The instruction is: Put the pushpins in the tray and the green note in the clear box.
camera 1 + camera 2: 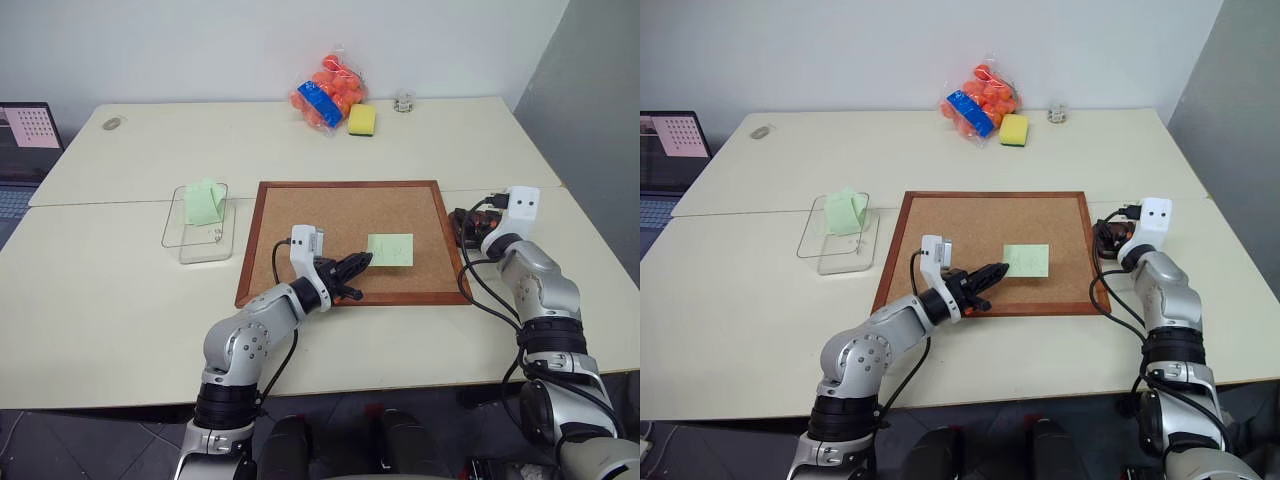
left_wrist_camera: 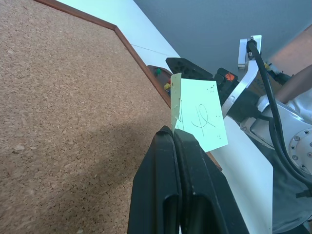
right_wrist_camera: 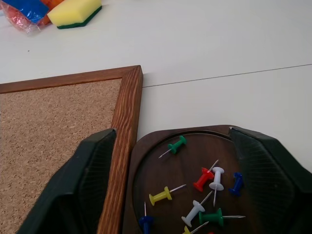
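Left gripper (image 1: 358, 266) — fingers pressed together, clamped on the edge of the green note (image 1: 391, 249). The note is held over the corkboard (image 1: 340, 215), its free end pointing toward 3 o'clock from the fingertips; the left wrist view shows it standing up off the cork, pen marks on its face.

Right gripper (image 3: 175, 180) — fingers spread wide apart, nothing between them, poised over the tray (image 3: 165, 170). One finger sits over the corkboard's wooden frame, the other over the tray's far rim.

Tray: dark red-brown, just beside the corkboard's edge at 3 o'clock. In it lie the pushpins (image 3: 197, 187) — green, red, yellow, white and blue heads, loosely scattered, some touching.

Clear box (image 1: 198, 226) sits on the table at 9 o'clock from the corkboard, apart from it, with a mint-green folded paper (image 1: 204, 201) inside.

At 12 o'clock, near the table's far edge: a bag of orange balls (image 1: 330, 88) and a yellow sponge (image 1: 361, 120) just beside it.
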